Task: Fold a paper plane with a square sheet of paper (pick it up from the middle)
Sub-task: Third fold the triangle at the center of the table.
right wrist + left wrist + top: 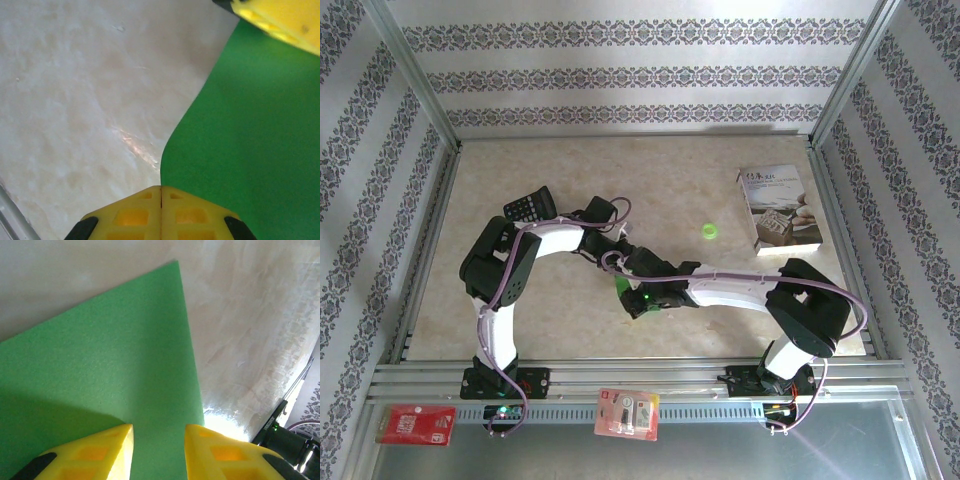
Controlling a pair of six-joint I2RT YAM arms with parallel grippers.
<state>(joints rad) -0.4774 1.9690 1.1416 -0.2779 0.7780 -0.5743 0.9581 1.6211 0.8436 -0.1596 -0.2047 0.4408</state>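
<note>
The square sheet of paper (pixel 110 360) is bright green and lies on the beige table, one pointed corner toward the top of the left wrist view. My left gripper (pixel 159 432) stands open just over it, green showing between its yellow fingers (pixel 105 450). In the right wrist view the paper (pixel 250 130) curves up, and its edge runs straight into the closed seam of my right gripper (pixel 161 189), which is shut on it. From above, both grippers meet mid-table over a small patch of green paper (pixel 622 288); the left gripper (pixel 626 268) sits just behind the right gripper (pixel 642 298).
A black calculator (pixel 530 207) lies at the back left beside the left arm. A small green disc (pixel 709 231) sits right of centre. A white printed booklet (pixel 778 208) lies at the back right. Metal rails frame the table (pixel 650 170).
</note>
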